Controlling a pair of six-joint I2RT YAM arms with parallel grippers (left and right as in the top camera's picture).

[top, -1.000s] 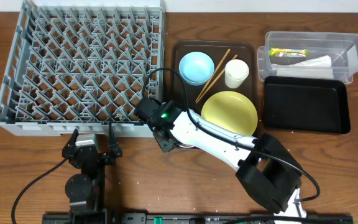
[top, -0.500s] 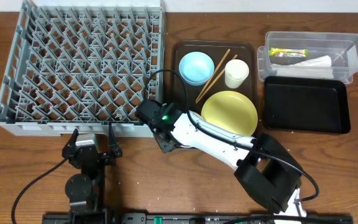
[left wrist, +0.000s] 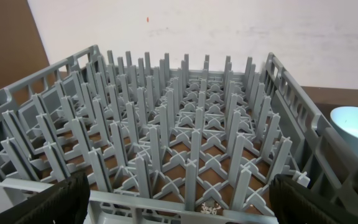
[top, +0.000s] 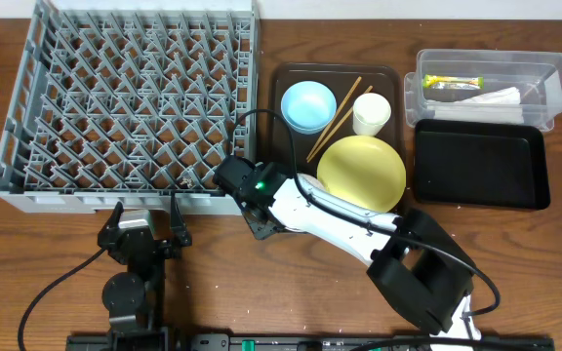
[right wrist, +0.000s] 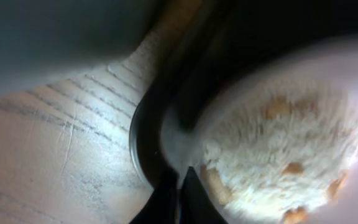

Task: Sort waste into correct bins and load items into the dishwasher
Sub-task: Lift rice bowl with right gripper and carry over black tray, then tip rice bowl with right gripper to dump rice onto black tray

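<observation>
Contact is at the near left corner of the brown tray (top: 279,76). There the right gripper (right wrist: 179,196) has its fingers pressed together on what looks like the rim of the white bowl (right wrist: 182,140), which holds food scraps (right wrist: 278,149). The black tray (top: 476,166) lies well apart to the right, and the dish rack (top: 125,107) is just beside on the left. The left gripper (top: 146,222), jaws wide apart and empty, sits farther off.

Brown serving tray (top: 289,76), wooden table (top: 554,273), white wall (left wrist: 260,25)
</observation>
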